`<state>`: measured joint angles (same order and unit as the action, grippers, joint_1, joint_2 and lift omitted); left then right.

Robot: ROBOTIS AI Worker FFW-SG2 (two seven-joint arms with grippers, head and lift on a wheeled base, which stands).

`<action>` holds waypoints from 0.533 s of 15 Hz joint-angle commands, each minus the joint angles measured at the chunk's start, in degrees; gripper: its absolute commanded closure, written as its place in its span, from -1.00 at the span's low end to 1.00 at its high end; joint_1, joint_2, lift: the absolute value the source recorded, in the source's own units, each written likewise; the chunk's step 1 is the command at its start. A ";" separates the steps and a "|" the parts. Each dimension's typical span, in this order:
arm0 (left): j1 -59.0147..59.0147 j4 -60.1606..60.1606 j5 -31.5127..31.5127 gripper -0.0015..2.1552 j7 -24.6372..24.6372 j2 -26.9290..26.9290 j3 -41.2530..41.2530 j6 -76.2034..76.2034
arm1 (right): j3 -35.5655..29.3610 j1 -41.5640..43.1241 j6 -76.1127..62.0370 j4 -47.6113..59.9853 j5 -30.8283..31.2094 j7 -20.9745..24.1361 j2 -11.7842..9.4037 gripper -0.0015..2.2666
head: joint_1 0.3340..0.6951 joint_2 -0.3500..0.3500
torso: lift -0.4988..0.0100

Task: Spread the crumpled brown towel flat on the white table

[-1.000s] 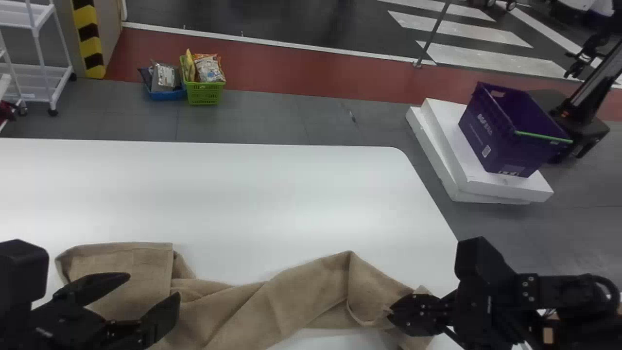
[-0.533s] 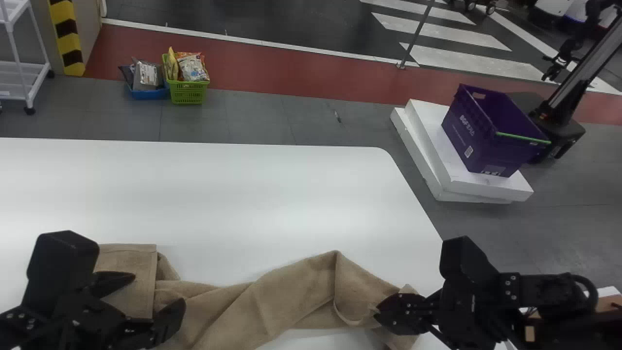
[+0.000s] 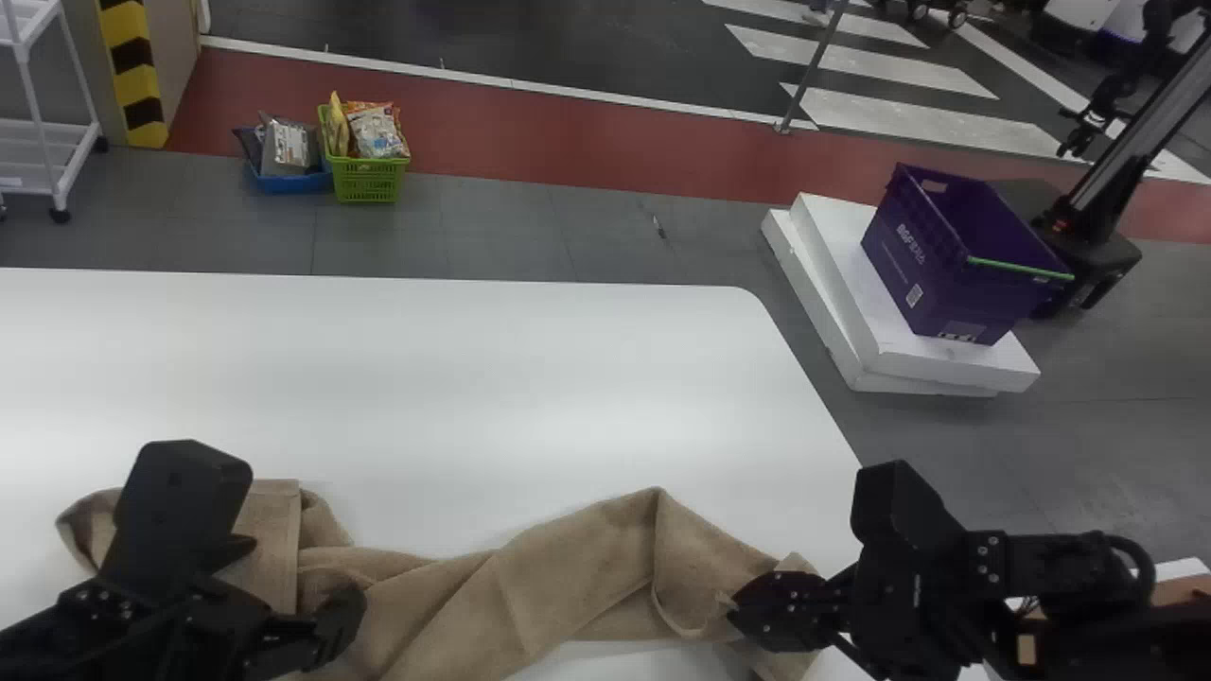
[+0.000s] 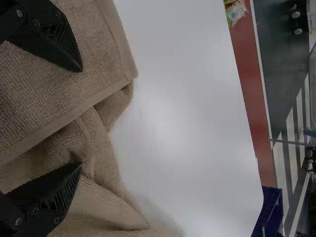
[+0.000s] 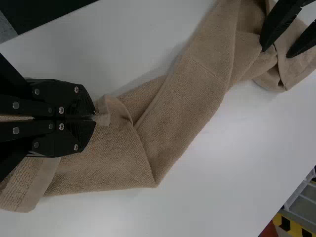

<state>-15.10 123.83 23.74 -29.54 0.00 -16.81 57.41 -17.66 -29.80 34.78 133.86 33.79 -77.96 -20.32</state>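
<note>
Brown towel (image 3: 539, 605): twisted, mostly between the hands | left gripper (image 4: 81, 116): spread wide over one end | right gripper (image 5: 94, 117): clenched on cloth near the other | I'd pinch one layer left, anchor right, draw gently apart

The left gripper (image 3: 298, 579) gapes; the right gripper (image 3: 734, 613) is clamped.

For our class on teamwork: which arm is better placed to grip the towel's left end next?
Left, probably: the left claw is open over the towel there; the right claw grips it near the other end.
</note>
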 commanded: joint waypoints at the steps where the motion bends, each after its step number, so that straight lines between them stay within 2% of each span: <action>1: 0.51 0.09 0.52 -0.80 0.72 -0.15 -0.68 0.20 | -0.80 -0.52 -0.19 -0.09 0.04 -0.36 0.10 -0.01 | 1.00 -1.00 | 0.48; 2: 0.42 0.27 0.43 -0.78 0.45 -0.09 0.03 0.20 | -0.97 -0.61 -0.36 -0.27 0.04 -0.36 0.19 -0.01 | 1.00 -1.00 | 0.48; 4: 0.42 1.32 0.60 -0.46 -1.92 0.09 2.57 1.79 | -1.06 -0.52 -2.12 -0.97 -0.04 -0.36 0.72 -0.01 | 1.00 -1.00 | 0.48; 7: 0.24 2.20 1.31 -0.10 -5.08 0.35 6.71 1.96 | -0.27 0.71 -2.47 -1.58 -0.04 -0.36 0.89 -0.01 | 1.00 -0.97 | 0.48; 8: 0.07 2.47 1.39 -0.10 -5.52 0.44 7.94 1.96 | 0.08 1.06 -2.47 -1.76 -0.04 -0.36 0.89 -0.01 | 1.00 -0.93 | 0.48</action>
<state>-14.81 125.96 24.93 -34.81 0.29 -10.63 59.34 -18.09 -29.30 32.34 132.31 33.75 -77.96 -19.43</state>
